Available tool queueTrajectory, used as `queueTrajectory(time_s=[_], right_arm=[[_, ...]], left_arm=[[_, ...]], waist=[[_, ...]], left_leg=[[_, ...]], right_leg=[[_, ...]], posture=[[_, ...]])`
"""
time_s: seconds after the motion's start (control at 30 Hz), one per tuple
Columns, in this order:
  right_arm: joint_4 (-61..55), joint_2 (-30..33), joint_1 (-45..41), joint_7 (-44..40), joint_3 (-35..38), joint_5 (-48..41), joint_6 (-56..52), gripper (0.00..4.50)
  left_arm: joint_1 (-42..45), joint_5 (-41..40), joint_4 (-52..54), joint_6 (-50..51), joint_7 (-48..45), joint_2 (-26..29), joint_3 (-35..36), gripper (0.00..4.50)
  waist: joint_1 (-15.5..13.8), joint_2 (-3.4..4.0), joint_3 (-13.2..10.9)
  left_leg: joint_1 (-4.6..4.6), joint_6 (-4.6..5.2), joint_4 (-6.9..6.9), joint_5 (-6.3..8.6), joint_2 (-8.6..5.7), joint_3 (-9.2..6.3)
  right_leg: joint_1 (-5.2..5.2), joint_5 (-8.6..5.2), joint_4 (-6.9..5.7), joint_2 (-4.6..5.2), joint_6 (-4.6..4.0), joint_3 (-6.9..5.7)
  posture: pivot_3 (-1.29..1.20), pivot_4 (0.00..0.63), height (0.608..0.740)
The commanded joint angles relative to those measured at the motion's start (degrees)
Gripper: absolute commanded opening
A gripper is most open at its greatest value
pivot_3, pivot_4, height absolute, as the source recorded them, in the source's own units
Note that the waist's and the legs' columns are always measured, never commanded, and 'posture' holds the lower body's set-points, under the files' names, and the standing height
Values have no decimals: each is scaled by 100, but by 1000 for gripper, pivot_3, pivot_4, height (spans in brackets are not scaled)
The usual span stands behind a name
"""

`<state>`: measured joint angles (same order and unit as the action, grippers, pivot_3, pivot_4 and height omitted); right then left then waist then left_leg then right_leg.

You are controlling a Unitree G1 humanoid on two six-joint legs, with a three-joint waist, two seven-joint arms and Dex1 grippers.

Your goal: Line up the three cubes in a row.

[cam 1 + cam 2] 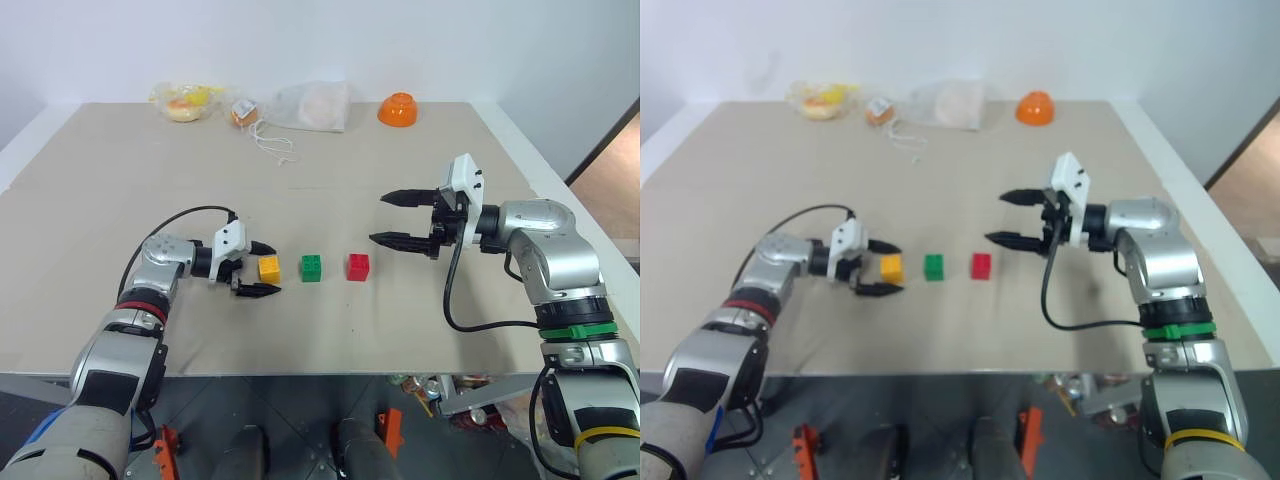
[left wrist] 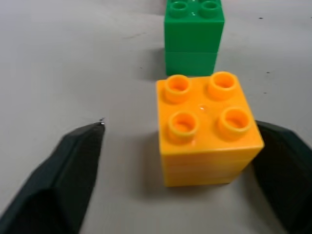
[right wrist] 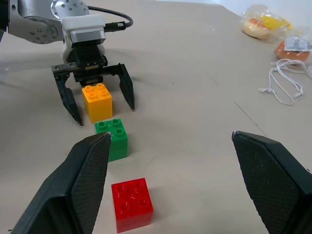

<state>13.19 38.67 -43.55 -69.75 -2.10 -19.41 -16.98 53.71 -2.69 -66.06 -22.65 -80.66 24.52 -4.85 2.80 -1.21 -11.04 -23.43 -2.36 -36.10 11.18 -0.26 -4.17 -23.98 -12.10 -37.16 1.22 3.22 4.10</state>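
Note:
The three cubes stand in a straight row on the beige table (image 1: 120, 200): yellow-orange cube (image 1: 268, 267), green cube (image 1: 312, 267), red cube (image 1: 358, 266), with small gaps between them. My left gripper (image 1: 273, 268) lies low on the table, open, with its jaws on either side of the yellow-orange cube (image 2: 204, 126). One finger (image 2: 285, 170) sits close to the cube's side, the other finger (image 2: 63, 180) a gap away. My right gripper (image 1: 379, 218) hangs open above the table, right of the red cube (image 3: 131, 204), holding nothing.
At the table's far edge lie an orange bowl (image 1: 398, 109), a clear bag (image 1: 315, 104), a bag with yellow items (image 1: 185, 101), a small wrapped item (image 1: 244, 111) and a white string (image 1: 272, 140). The table's right edge (image 1: 560, 190) runs just beyond my right arm.

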Motion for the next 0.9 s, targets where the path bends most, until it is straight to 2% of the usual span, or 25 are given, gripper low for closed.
queueTrajectory(time_s=[0.03,0.27,0.33,0.43,0.53,0.67,0.73,0.9], right_arm=[[-200,82,-92,-9,185,-103,1,4100],[-99,78,-268,-89,180,-125,-5,4100],[1,46,-313,-50,168,-89,35,4100],[221,9,-214,137,176,49,159,4100],[514,-45,-56,307,253,69,154,4100],[716,-115,180,624,333,172,252,4100],[789,-194,296,947,465,179,246,4100],[438,-284,772,1248,659,7,53,4100]], left_arm=[[-76,57,40,-104,-80,320,73,4447],[-651,-226,711,156,-634,1231,295,4447],[-935,-406,1006,463,-369,1557,545,4447],[-1786,-969,2200,1543,233,1866,1160,4447],[-2956,-1635,4080,2928,809,1880,1679,4447],[-4171,-2031,6014,4058,1843,1772,2163,4447],[-4598,-2148,6702,4434,2431,1632,2421,4447],[-5321,-2584,7714,4921,2990,1361,2751,4447]], waist=[[12,0,0],[184,0,0],[222,0,0],[230,0,0],[194,0,0],[114,0,0],[103,0,0],[102,0,0]], left_leg=[[1,0,0,0,1,0],[8,0,2,0,26,2],[9,0,7,0,37,5],[10,0,11,0,53,8],[9,0,12,0,60,8],[4,-1,11,0,60,11],[6,-1,7,0,61,14],[11,-1,-2,0,67,26]], right_leg=[[0,0,-2,-1,-1,0],[-6,6,-10,-26,-15,4],[-12,6,-15,-34,-21,4],[-21,5,-24,-44,-32,3],[-23,1,-28,-47,-37,3],[-24,-2,-28,-38,-38,4],[-19,-1,-28,-35,-38,3],[-13,2,-27,-43,-41,4]], posture=[[0,150,740],[0,150,740],[0,150,740],[0,150,740],[0,150,740],[0,150,740],[0,150,740],[0,150,740]])
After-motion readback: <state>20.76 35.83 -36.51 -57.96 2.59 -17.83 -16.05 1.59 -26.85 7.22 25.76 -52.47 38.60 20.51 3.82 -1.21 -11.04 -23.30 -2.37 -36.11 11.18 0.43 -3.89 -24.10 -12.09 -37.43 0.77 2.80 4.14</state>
